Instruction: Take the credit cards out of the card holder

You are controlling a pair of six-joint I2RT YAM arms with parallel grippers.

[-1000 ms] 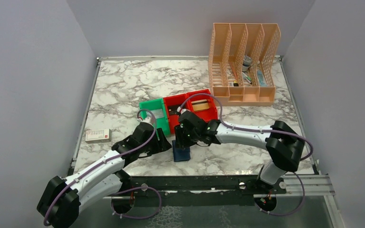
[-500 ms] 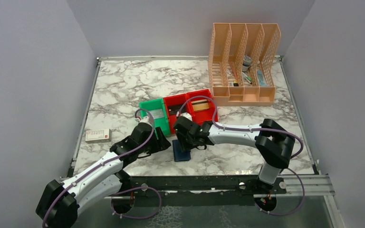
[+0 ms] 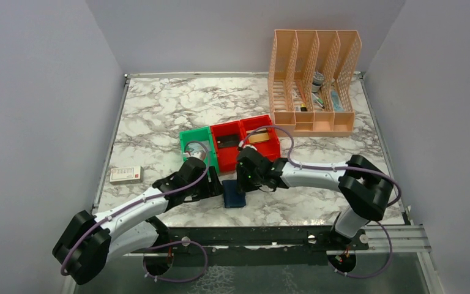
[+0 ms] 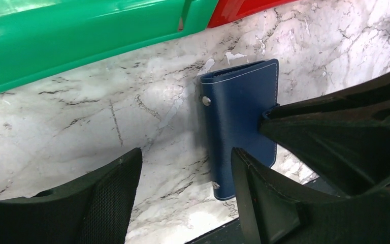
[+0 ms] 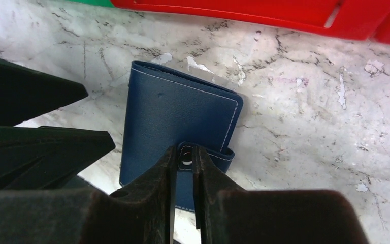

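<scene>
Close view down the right gripper (image 5: 184, 165): jaws clenched almost together on the snap tab (image 5: 218, 154) of the card holder (image 5: 172, 112), with the metal stud showing between the tips. At the left gripper (image 4: 185, 198): jaws spread wide, grasping nothing, hovering low at the holder's long edge, with one finger (image 4: 264, 203) overlapping that edge in view; impossible to tell whether touching.

Card holder closed and lying flat on the marble table (image 5: 304, 101), just in front of the red bin (image 5: 264, 12) and the green bin (image 4: 81, 35), between the two grippers. No cards visible yet.

Likely step in hand: popping the snap to open the cover. To do it well:
- Press the free left finger down on the holder's body first, to avoid lifting the whole light wallet.
- Peel the tab up and away from the cover, not sideways along the table.
- Keep the pinch close to the stud, to avoid slipping off the short strap.
- Expect a soft, flexing cover and a sudden release.
</scene>
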